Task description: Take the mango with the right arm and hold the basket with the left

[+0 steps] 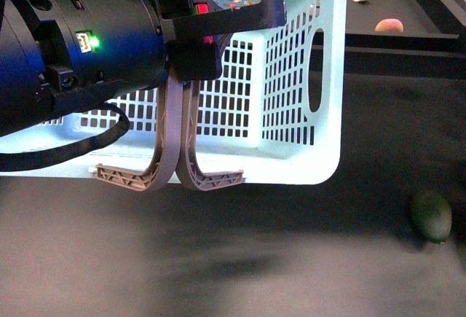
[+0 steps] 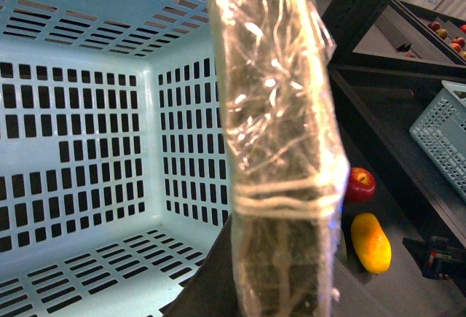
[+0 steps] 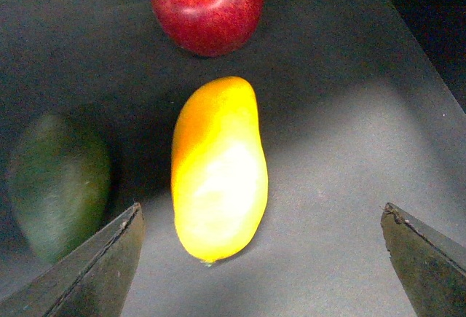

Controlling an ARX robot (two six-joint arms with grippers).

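Note:
The pale aqua basket (image 1: 291,76) hangs in the air in the front view, my left gripper's two grey-brown fingers (image 1: 178,149) pointing down. My left gripper (image 1: 200,22) is shut on the basket. In the left wrist view a blurred brownish shape (image 2: 280,149) fills the middle, with the basket's slotted inside (image 2: 80,157) behind it. The orange-yellow mango (image 3: 218,167) lies on the dark surface in the right wrist view, between and just beyond the fingertips (image 3: 109,251) of my open right gripper (image 3: 262,218). It also shows in the left wrist view (image 2: 371,243).
A red apple (image 3: 207,4) lies just past the mango, and a dark green oval fruit (image 3: 58,182) beside it; that fruit also shows in the front view (image 1: 431,215). Small fruits (image 1: 389,25) sit on a far shelf. A grey-blue crate (image 2: 444,131) stands beside the shelving.

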